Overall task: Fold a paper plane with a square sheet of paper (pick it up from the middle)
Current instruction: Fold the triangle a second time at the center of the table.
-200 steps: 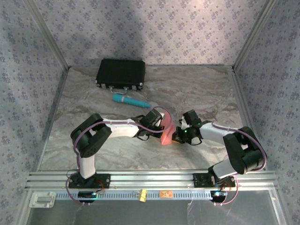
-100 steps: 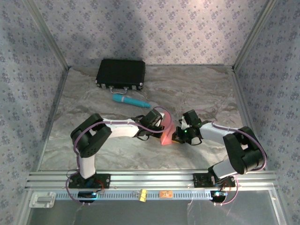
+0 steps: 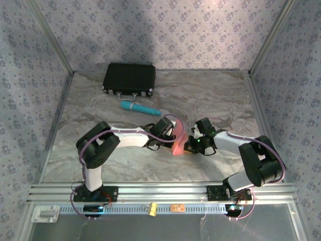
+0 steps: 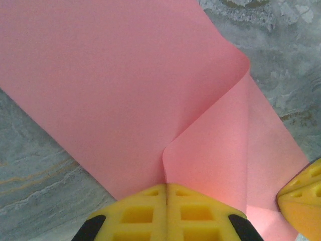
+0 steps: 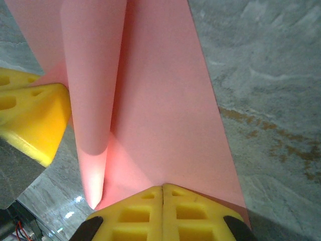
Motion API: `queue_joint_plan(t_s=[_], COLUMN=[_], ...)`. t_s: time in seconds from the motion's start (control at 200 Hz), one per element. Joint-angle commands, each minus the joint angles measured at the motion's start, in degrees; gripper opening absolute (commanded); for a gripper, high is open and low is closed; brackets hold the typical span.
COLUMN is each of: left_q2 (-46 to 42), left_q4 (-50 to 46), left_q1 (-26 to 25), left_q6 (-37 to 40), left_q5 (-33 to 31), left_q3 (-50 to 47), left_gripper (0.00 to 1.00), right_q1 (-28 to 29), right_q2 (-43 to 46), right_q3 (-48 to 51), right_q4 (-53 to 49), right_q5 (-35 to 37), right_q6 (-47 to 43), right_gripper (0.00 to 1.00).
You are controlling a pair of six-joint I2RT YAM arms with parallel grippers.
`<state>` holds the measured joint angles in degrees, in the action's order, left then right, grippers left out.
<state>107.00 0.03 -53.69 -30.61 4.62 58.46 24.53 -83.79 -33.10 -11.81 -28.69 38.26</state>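
The square sheet of paper [image 3: 178,140], salmon pink and bent into a loose fold, lies between both grippers at the middle of the marble table. My left gripper [image 3: 171,139] comes in from the left and is shut on one edge. In the left wrist view its yellow fingers [image 4: 166,186] pinch the paper [image 4: 120,85], which curls over on the right. My right gripper [image 3: 189,146] is shut on the opposite edge. In the right wrist view it [image 5: 163,187] clamps the paper [image 5: 165,110], and a rolled flap sits beside the left gripper's yellow fingers [image 5: 30,118].
A black case [image 3: 129,78] lies at the back left of the table, with a teal cylinder [image 3: 139,107] just in front of it. Patterned walls close in three sides. An aluminium rail [image 3: 160,193] runs along the near edge.
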Motion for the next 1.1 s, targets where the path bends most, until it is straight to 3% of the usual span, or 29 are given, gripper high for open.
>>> queue_joint_plan(t_s=[0.0, 0.27, 0.46, 0.79, 1.094], left_q2=[1.11, 1.19, 1.19, 1.81, 2.03], left_q4=[-0.58, -0.56, -0.50, -0.43, -0.35], left_q1=[-0.27, -0.23, -0.22, -0.27, -0.23], left_q6=[0.31, 0.20, 0.20, 0.29, 0.21], left_q5=[-0.32, -0.20, -0.01, 0.31, 0.74], left_q3=[-0.77, -0.75, -0.85, -0.62, -0.41], left_gripper=[0.01, 0.00, 0.00, 0.00, 0.00], right_q1=[0.12, -0.26, -1.14, 0.03, 0.46], right_q2=[-0.54, 2.33, 5.92, 0.65, -3.95], right_q3=[0.19, 0.39, 0.57, 0.29, -0.60], right_q4=[-1.00, 1.79, 9.10, 20.04, 21.74], right_q5=[1.37, 0.76, -1.54, -6.00, -7.80], right_q6=[-0.29, 1.66, 4.57, 9.89, 10.34], right_gripper=[0.04, 0.05, 0.04, 0.01, 0.00])
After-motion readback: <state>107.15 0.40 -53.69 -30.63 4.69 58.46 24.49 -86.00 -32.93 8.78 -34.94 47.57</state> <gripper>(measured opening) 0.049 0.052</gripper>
